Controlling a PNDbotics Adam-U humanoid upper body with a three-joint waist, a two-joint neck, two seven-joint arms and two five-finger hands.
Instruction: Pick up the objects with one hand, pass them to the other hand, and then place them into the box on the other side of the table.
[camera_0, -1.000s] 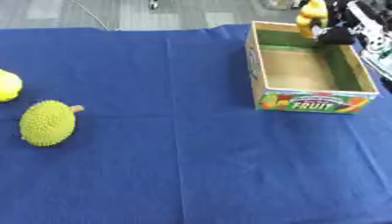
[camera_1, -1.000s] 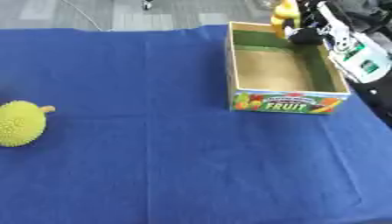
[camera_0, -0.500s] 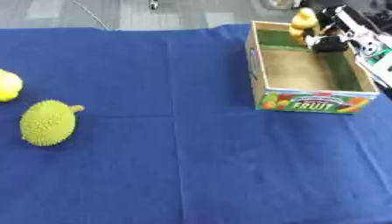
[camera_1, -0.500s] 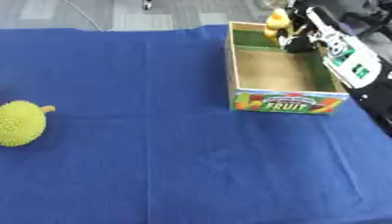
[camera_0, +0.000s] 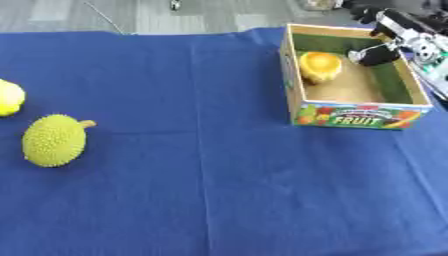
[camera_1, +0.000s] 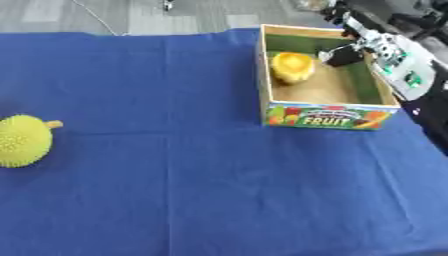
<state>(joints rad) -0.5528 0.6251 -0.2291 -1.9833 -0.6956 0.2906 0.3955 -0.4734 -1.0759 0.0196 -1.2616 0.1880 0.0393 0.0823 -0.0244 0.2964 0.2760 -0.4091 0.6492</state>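
Left eye view: yellow fruit (camera_0: 320, 66) lies in box (camera_0: 359, 120), just beside the right hand's (camera_0: 395, 36) released fingers (camera_0: 374, 52).

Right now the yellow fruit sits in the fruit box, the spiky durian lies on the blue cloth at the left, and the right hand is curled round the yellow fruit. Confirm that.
One detail is wrong. The right hand is not curled round the yellow fruit: the left eye view shows a gap between them. The yellow fruit does sit in the fruit box, and the spiky durian lies on the blue cloth at the left.
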